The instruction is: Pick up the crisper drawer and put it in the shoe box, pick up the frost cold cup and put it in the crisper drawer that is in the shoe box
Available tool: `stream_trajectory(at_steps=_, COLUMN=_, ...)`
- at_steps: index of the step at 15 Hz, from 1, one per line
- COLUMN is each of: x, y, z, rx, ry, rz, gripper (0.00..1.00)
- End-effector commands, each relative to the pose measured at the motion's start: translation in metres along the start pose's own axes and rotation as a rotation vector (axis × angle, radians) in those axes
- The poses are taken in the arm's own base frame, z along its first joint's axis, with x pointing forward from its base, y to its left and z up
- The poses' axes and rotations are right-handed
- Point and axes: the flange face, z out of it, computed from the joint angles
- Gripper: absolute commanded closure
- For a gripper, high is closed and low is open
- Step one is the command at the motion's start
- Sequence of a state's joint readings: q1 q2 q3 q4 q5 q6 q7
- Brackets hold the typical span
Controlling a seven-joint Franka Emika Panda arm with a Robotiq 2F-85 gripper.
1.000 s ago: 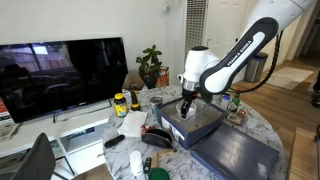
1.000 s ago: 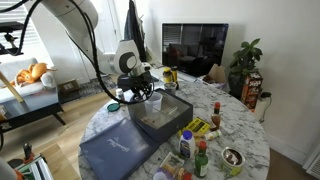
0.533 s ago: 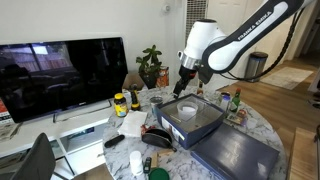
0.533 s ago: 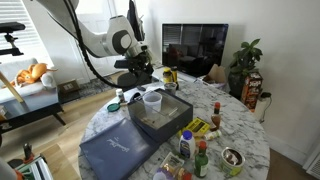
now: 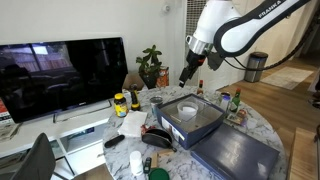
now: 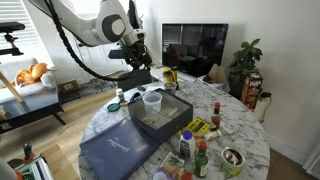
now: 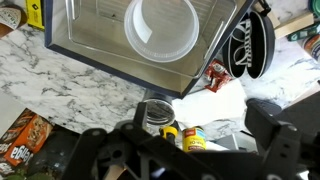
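The blue-grey shoe box stands on the marble table. In the wrist view its wall runs across the top. The clear ribbed crisper drawer lies inside it. The frost cold cup stands upright in the drawer, and it shows in both exterior views. My gripper hangs well above the box's far end, open and empty.
A flat blue-grey lid slab lies beside the box. A glass jar, a yellow bottle, white paper, a black open glasses case and sauce bottles crowd the table. A TV stands behind.
My gripper has risen from inside the box, up and away, and left the cup standing in the drawer.
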State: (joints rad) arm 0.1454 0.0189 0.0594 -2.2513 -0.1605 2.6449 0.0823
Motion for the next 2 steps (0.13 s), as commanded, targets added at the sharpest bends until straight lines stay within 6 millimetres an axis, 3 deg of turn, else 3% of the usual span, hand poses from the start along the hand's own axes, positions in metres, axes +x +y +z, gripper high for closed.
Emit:
stream_trajectory(at_steps=1, x=-0.0010, y=0.0002, z=0.0004, rx=0.001, ry=-0.003, rz=-0.001, gripper=0.00)
stream_trajectory(at_steps=2, x=-0.0017, y=0.0001, z=0.0010, rx=0.001, ry=-0.005, rz=-0.001, gripper=0.00)
